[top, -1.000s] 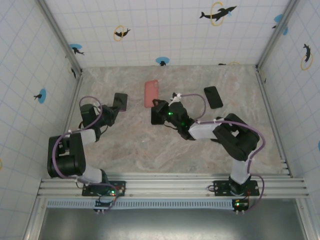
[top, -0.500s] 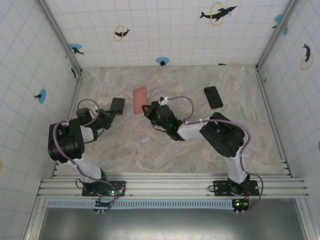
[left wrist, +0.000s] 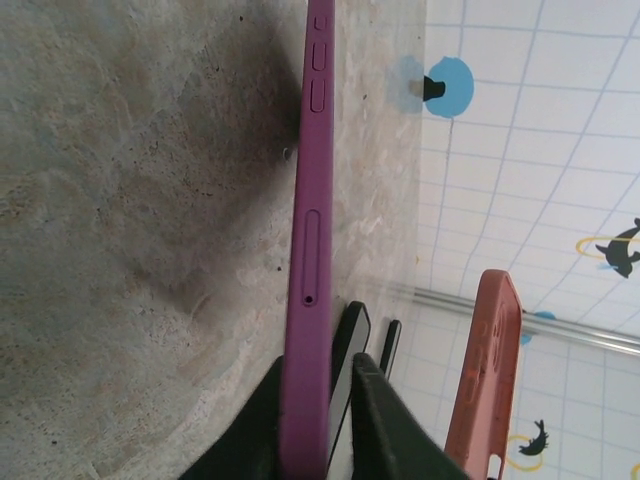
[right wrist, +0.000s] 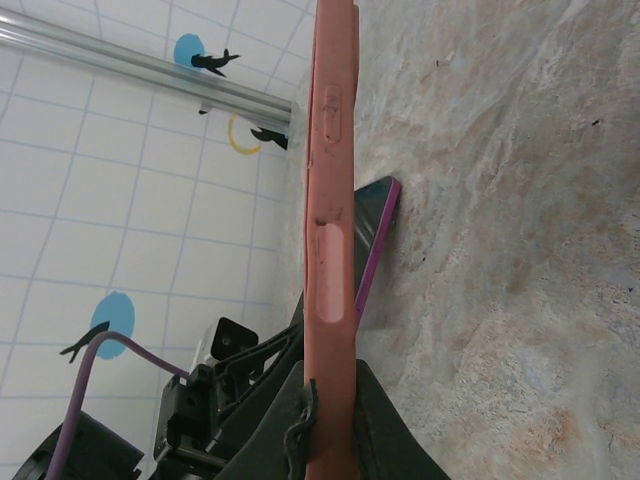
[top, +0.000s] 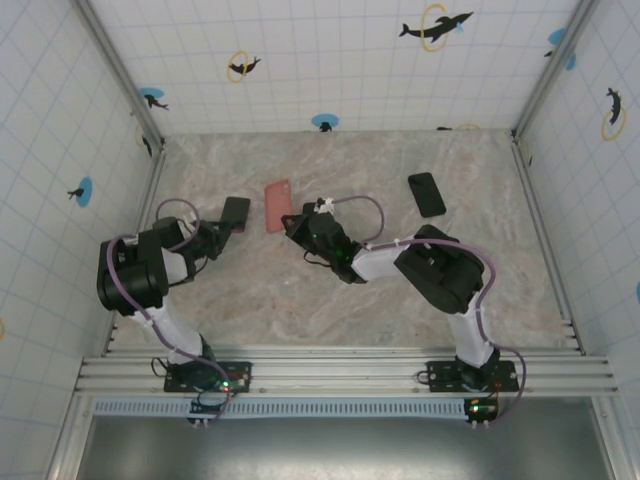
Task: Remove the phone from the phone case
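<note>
Left wrist view. Clamped in the left gripper (left wrist: 318,378): purple case (left wrist: 312,200), phone (top: 236,212) seemingly inside, flat above the table's (left wrist: 120,200) left side. Clamped in the right gripper (right wrist: 330,370), nearby: a pink case (right wrist: 333,150). Best to pin the rim and peel one corner free first. Points away from the fingers toward the back wall, long axis along that line.

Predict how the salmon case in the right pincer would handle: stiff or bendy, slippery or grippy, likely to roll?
The salmon case looks matt and rubbery with moulded button bumps, so probably grippy and slightly bendy. It runs straight out from the right pincer, so likely not floppy. Thin and flat, it should lie still, not roll.
</note>
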`<state>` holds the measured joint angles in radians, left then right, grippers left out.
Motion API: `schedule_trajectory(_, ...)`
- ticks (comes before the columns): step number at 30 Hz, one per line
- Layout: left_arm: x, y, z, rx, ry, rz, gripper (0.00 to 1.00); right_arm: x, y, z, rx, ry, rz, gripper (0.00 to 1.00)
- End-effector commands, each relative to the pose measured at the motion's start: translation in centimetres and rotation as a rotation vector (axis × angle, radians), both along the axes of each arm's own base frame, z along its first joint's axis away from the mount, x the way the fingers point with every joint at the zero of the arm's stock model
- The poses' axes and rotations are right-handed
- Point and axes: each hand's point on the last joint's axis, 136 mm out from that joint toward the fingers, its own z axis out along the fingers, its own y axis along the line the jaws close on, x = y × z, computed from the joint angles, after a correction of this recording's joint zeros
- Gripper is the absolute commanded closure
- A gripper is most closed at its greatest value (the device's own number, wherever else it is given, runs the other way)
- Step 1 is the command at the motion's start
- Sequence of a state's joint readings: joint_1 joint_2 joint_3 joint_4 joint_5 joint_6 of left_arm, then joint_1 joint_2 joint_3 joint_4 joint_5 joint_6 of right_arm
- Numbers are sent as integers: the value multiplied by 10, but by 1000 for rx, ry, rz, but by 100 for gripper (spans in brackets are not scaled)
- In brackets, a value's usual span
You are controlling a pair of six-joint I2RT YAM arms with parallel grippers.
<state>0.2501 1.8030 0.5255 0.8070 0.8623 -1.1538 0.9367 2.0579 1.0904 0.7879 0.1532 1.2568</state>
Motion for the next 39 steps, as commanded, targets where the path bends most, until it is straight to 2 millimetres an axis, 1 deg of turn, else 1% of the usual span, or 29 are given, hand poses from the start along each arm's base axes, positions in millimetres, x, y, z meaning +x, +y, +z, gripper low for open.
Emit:
schedule_trajectory(1,5,5,-3,32,-4,-8,71,2,11,-5,-5,11,0,100)
schedule_trajectory(2,4,6,-7,46,15,-9,66,2,12,-6,-7,13,0,100)
schedule_trajectory(5,2,9,-19,93,64,-11,59,2,14,-11,-19,21,13,100)
schedule_trajectory(14,-5,17,-38,150,160,-8,46,1,21,-26,-86,50,15,100)
schedule_trajectory(18,-9,22,-45,203,206,-14,38,1,24,-34,-109,61,7,100)
schedule_trajectory(22,-14,28,-50,239,247,-12,35,2,28,-42,-137,73,-5,100)
schedule_trajectory(27,-20,25,-54,240,278,-27,33,4,29,-54,-176,92,-38,100)
schedule_trajectory(39,-26,29,-54,286,314,-51,29,12,39,-66,-162,97,-68,100)
